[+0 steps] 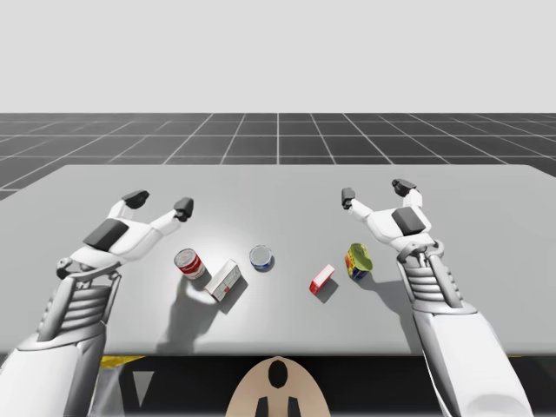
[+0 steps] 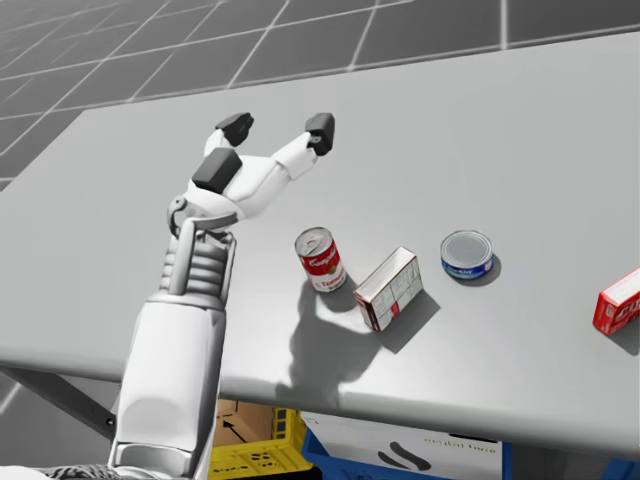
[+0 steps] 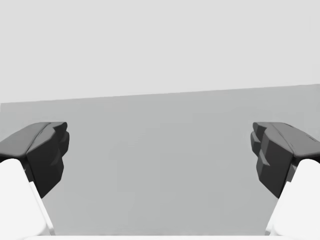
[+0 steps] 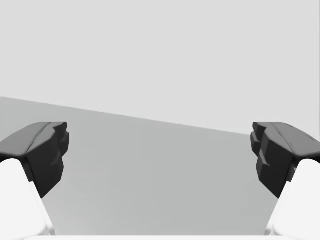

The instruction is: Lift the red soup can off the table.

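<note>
Red soup can (image 1: 189, 262): upright on the table (image 1: 278, 187), left of centre in the high view; below and right of the left gripper (image 1: 159, 202), apart from it, not held. Left gripper: middle left of the high view, hangs over the table, jaws spread wide with nothing between them. Head view: same gripper (image 2: 278, 127) at upper left, soup can (image 2: 321, 258) at centre, below and slightly right of it. Left wrist view: dark fingertips (image 3: 47, 152) far apart, bare table ahead. Right gripper (image 1: 375, 191): middle right of the high view, jaws wide open, holding nothing; right wrist view agrees, bare table between the fingers. White-and-red box (image 1: 223, 280): just right of the soup can; narrow gap visible in the head view. Flat blue can (image 1: 261, 258): near centre, right of that box, apart from it. Small red box (image 1: 321, 279): right of centre. Yellow-green can (image 1: 358, 261): tilted, just left of the right wrist.
</note>
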{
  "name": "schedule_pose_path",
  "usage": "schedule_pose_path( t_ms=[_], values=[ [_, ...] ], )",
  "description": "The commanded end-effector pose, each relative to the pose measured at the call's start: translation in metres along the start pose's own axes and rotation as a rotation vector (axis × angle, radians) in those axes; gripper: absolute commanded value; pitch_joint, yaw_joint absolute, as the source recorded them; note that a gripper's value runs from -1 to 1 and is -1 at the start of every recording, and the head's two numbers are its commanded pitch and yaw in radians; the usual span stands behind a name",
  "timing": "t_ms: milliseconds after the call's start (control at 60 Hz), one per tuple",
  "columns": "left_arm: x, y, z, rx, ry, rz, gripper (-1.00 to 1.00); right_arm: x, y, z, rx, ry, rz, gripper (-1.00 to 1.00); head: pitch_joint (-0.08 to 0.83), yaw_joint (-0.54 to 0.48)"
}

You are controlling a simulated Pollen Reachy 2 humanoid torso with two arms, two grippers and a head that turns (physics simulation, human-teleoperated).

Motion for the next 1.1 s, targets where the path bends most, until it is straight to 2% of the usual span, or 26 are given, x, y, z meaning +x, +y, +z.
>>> schedule_pose_path(
  t_ms=[17, 83, 183, 283, 433, 483, 717, 1100],
  values=[
    [0.007, 0.01, 0.036, -0.079, 0.068, 0.016, -1.0, -0.001, 0.0, 0.0, -0.001, 0.004, -0.001, -1.0, 0.66, 0.38],
    [0.004, 0.013, 0.051, -0.124, 0.09, -0.003, -1.0, -0.001, 0.0, 0.0, -0.001, 0.003, 0.001, -1.0, 0.66, 0.38],
    [-0.008, 0.021, 0.072, -0.16, 0.097, -0.055, -1.0, -0.001, 0.0, 0.0, -0.002, 0.002, 0.002, -1.0, 0.659, 0.38],
    [-0.02, 0.029, 0.088, -0.199, 0.13, -0.057, -1.0, -0.001, 0.0, -0.001, -0.002, 0.002, 0.002, -1.0, 0.66, 0.39],
    [-0.05, 0.041, 0.104, -0.236, 0.195, -0.022, -1.0, 0.0, 0.0, -0.001, -0.002, 0.0, 0.001, -1.0, 0.662, 0.39],
    [-0.061, 0.042, 0.106, -0.241, 0.216, -0.026, -1.0, 0.0, 0.0, -0.002, -0.001, -0.002, 0.002, -1.0, 0.661, 0.39],
    [-0.1, 0.039, 0.094, -0.264, 0.301, 0.025, -1.0, 0.001, -0.001, -0.002, -0.003, -0.008, 0.006, -1.0, 0.667, 0.38],
    [-0.115, 0.022, 0.056, -0.278, 0.344, 0.032, -1.0, 0.002, -0.001, 0.0, -0.004, -0.019, 0.01, -1.0, 0.671, 0.37]
  ],
)
